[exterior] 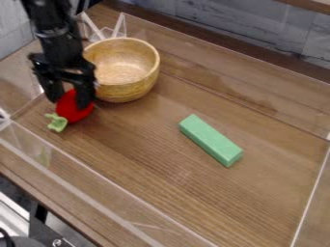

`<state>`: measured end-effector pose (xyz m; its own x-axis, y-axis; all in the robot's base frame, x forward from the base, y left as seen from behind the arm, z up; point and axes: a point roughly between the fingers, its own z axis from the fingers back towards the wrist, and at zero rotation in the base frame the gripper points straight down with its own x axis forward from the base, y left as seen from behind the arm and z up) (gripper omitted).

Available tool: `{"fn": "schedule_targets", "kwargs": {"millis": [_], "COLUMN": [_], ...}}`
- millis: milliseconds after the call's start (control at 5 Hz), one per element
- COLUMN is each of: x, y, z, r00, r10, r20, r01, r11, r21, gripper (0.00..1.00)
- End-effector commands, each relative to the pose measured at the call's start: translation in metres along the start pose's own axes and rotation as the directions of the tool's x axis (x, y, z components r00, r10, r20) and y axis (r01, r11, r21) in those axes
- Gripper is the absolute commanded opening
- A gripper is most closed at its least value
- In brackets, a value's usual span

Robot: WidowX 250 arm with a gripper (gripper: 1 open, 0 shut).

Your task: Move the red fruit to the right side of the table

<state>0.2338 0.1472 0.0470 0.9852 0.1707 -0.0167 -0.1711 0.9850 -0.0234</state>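
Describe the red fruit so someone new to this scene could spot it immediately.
On the brown wooden table, look toward the left of the picture for the big round wooden bowl. Just below and left of it, under the end effector, lies the red fruit. It is small, rounded and bright red with pale green leaves, unlike the tan bowl or the flat green block.
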Motion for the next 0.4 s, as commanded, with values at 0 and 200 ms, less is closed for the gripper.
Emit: {"fn": "schedule_targets", "kwargs": {"millis": [0,200], "x": [0.004,0.01], "y": [-0.01,0.004], "z": [-0.006,-0.002], "r00": [1.0,0.999], "r10": [-0.009,-0.03], "r20": [0.029,0.034], "r01": [0.008,0.03], "r11": [1.0,1.0], "r21": [0.015,0.004], "gripper": [1.0,1.0]}}
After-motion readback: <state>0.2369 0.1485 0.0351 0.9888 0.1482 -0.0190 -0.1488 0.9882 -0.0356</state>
